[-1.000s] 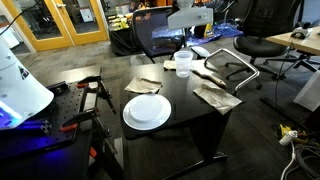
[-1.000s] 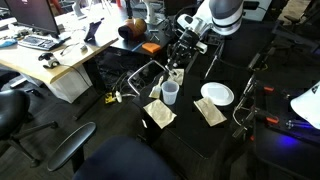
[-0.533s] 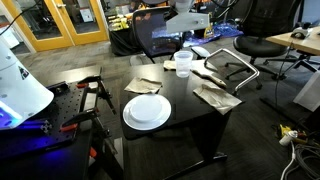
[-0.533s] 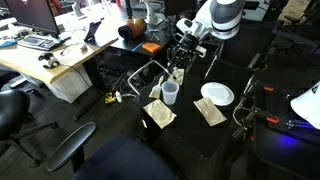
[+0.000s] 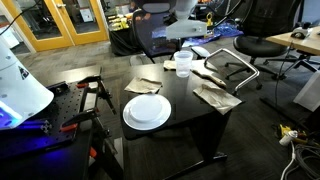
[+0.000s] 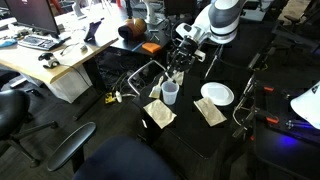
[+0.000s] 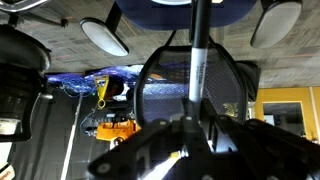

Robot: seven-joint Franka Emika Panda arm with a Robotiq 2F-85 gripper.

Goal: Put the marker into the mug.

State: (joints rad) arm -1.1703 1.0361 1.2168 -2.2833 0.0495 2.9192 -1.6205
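Observation:
In the wrist view my gripper (image 7: pixel 190 138) is shut on the marker (image 7: pixel 197 62), a thin dark stick with a pale label that sticks out between the fingers. In both exterior views the gripper (image 5: pixel 184 40) (image 6: pixel 181 62) hangs just above the mug (image 5: pixel 184 63) (image 6: pixel 171 93), a pale translucent cup standing upright at the edge of the black table (image 5: pixel 185 110). The marker is too small to make out in the exterior views. The mug's rim just shows at the top edge of the wrist view.
A round white plate (image 5: pixel 147 111) (image 6: pixel 217 94) lies on the table. Crumpled paper napkins (image 5: pixel 216 96) (image 6: pixel 160 114) lie around the mug. Office chairs (image 5: pixel 155 38) (image 5: pixel 262 45) stand behind the table. Red-handled tools (image 5: pixel 90 86) lie beside it.
The arm has come down a little above the mug and turned, with the marker still in the gripper. Mug and plate have not moved.

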